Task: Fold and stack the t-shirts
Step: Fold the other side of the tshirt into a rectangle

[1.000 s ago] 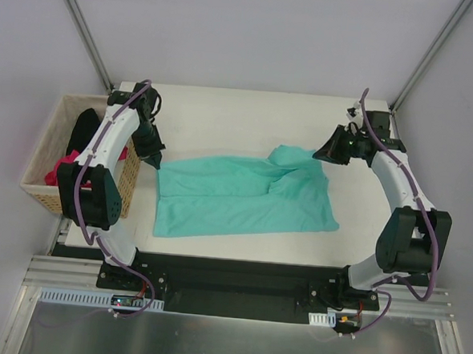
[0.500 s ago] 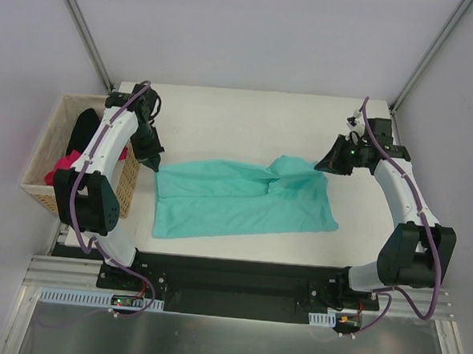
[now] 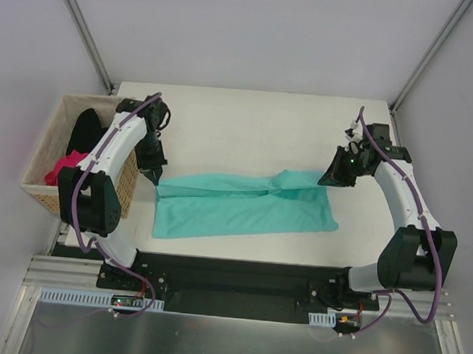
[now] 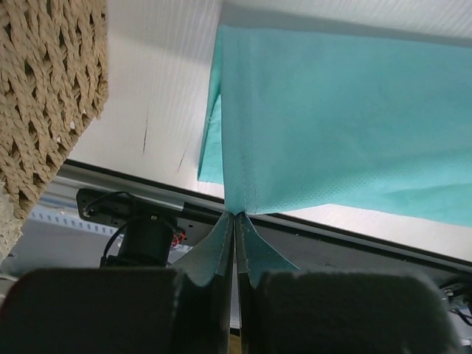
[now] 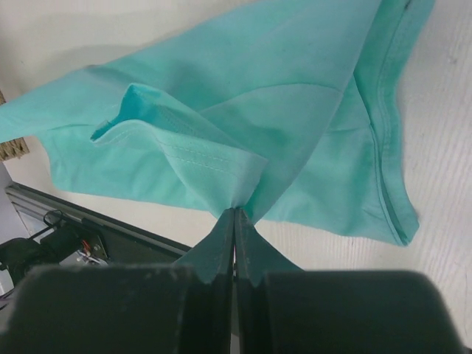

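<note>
— Teal t-shirt (image 3: 243, 205): how is it looking?

— It is showing as plain, soft cloth, spread wide from left to right, with long shallow creases running across it. On the right wrist view a stitched hem (image 5: 199, 151) is bunching up into a small fold.

— Where is it lying?

— It is lying on the near half of the white tabletop (image 3: 248, 121). Its near edge is resting flat, while its far edge is being held up at both ends.

— What is holding it?

— The left end effector (image 3: 157, 180) is pinching the far left corner, fingers pressed together on the cloth. On its wrist view the shirt (image 4: 332, 110) is hanging straight out from the closed fingertips (image 4: 234, 217). The right end effector (image 3: 326, 180) is clamping the far right end, and the cloth (image 5: 258, 96) is fanning out from that pinch (image 5: 234, 214).

— And the other shirts?

— A pink t-shirt (image 3: 63, 166) and a black t-shirt (image 3: 85, 132) are sitting in the wicker basket (image 3: 42, 145), which is standing on the left end of the tabletop, beside the left arm.
</note>
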Controlling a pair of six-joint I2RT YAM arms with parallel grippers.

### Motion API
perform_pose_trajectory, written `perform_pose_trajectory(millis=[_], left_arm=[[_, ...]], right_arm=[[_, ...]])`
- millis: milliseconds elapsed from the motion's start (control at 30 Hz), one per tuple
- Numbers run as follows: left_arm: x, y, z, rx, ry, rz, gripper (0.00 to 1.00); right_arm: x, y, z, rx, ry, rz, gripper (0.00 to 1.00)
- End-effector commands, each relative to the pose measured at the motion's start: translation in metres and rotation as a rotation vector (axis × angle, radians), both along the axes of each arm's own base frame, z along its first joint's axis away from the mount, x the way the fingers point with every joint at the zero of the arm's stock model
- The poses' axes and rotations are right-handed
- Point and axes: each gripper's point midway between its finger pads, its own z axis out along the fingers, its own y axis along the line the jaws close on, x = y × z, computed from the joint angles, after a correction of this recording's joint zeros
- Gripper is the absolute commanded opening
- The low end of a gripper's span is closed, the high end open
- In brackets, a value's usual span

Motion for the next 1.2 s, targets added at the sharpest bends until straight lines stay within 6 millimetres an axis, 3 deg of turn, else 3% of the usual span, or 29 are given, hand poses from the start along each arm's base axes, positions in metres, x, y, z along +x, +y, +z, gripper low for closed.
perform_pose_trajectory(millis=[0,400,767,1167], left_arm=[[-0.027,0.009,0.004,0.047,0.060,-0.032,0.00],[-0.047,0.010,-0.013,0.076,0.159,-0.070,0.00],[-0.057,0.009,-0.023,0.102,0.239,-0.115,0.22],[-0.039,0.001,-0.011,0.083,0.169,-0.095,0.25]], right_arm=[[-0.017,-0.005,0.007,-0.059,0.026,0.014,0.01],[-0.038,-0.014,0.000,-0.147,0.185,0.020,0.01],[-0.041,-0.017,-0.005,-0.177,0.226,0.028,0.01],[-0.045,-0.015,-0.007,-0.201,0.263,0.058,0.01]])
